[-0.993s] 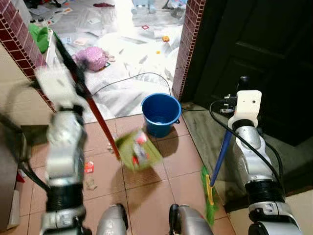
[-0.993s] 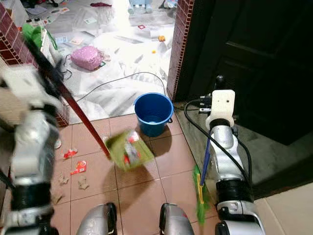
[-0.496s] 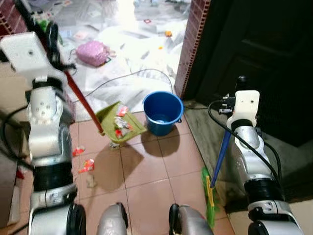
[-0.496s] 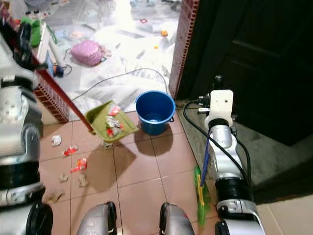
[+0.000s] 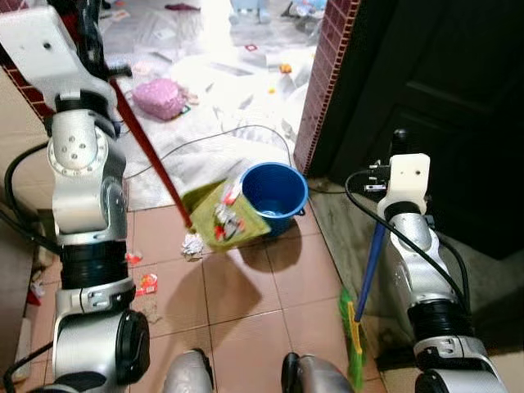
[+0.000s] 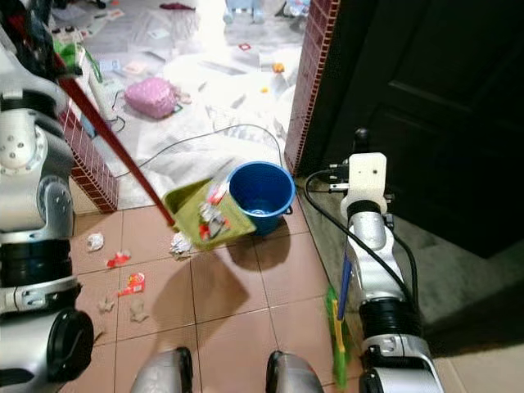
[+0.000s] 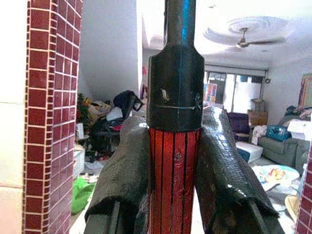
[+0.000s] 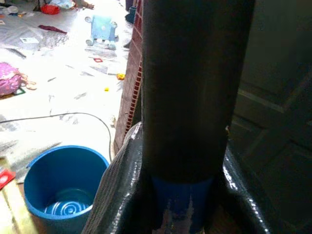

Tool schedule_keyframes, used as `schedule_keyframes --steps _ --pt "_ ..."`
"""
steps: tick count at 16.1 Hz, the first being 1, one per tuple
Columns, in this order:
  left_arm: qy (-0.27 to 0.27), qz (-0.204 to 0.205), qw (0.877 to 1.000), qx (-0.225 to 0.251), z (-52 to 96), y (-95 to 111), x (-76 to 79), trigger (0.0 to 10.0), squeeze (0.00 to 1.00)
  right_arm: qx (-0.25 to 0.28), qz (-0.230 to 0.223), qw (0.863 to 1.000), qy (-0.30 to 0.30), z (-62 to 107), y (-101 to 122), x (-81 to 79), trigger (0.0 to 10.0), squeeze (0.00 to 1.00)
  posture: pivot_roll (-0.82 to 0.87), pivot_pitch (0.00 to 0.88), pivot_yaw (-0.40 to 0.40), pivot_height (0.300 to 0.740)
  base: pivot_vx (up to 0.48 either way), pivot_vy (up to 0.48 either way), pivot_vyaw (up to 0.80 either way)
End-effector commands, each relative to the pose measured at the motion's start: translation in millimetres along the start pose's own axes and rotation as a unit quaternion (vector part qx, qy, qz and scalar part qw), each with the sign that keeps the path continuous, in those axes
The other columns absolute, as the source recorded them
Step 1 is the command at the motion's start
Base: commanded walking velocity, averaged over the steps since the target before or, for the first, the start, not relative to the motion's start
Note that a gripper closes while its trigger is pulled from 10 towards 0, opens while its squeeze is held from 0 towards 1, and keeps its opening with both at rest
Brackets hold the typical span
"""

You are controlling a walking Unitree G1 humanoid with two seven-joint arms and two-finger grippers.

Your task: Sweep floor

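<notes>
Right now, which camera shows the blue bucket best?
The right eye view: the whole bucket stands clear, with the dustpan tipped against its rim. The left eye view shows much the same. The right wrist view catches it partly, to the left of the broom handle.

A green plastic dustpan (image 5: 225,214) on a long red handle (image 5: 146,147) hangs tilted above the terracotta tiled floor (image 5: 246,295), its far right edge at the rim of a round blue plastic bucket (image 5: 274,196). Red and white scraps (image 5: 225,211) lie heaped in the pan. The handle slants up and to the left. On the tiles to the left lie a crumpled white wad (image 5: 191,244) just beside the pan, and small red wrappers (image 5: 146,282) nearer. On the right, a broom with a blue stick (image 5: 372,255) and green bristles (image 5: 353,344) stands nearly upright, bristles on the floor.
</notes>
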State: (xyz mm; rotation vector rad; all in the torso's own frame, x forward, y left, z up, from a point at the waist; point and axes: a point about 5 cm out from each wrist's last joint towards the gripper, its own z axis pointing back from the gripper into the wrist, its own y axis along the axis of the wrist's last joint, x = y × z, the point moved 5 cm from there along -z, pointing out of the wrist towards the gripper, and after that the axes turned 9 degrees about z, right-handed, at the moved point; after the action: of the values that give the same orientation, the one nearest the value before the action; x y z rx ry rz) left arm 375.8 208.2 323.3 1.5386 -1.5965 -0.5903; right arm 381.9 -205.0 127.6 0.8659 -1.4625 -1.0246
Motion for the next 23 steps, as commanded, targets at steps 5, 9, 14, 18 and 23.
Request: schedule_keyframes --steps 5,9,14,18,23 --pt "-0.016 0.015 0.999 0.041 -4.2 15.4 8.4 10.0 0.00 0.013 0.010 1.000 0.005 0.6 3.9 -1.7 10.0 0.00 -0.03 0.133 -0.006 0.740 0.323 0.000 0.00" --pt "-0.019 0.016 0.999 0.043 -5.8 15.6 9.7 10.0 0.00 0.012 0.010 1.000 0.004 1.5 2.8 -1.5 10.0 0.00 -0.03 0.139 -0.003 0.740 0.337 0.000 0.00" --pt "-0.015 0.015 0.999 0.050 -8.4 17.9 6.5 10.0 0.00 0.010 0.013 1.000 0.005 2.0 1.3 -1.2 10.0 0.00 -0.03 0.139 -0.003 0.740 0.338 0.000 0.00" --pt "-0.014 0.013 0.998 0.054 -10.5 20.3 4.8 10.0 0.00 0.010 0.014 1.000 0.007 1.4 1.3 -1.9 10.0 0.00 -0.04 0.140 -0.006 0.740 0.345 0.000 0.00" --pt "-0.016 0.013 0.999 0.050 -8.8 15.0 6.7 10.0 0.00 0.007 0.017 1.000 0.010 2.4 -1.6 -1.1 10.0 0.00 -0.04 0.143 -0.012 0.740 0.342 0.000 0.00"
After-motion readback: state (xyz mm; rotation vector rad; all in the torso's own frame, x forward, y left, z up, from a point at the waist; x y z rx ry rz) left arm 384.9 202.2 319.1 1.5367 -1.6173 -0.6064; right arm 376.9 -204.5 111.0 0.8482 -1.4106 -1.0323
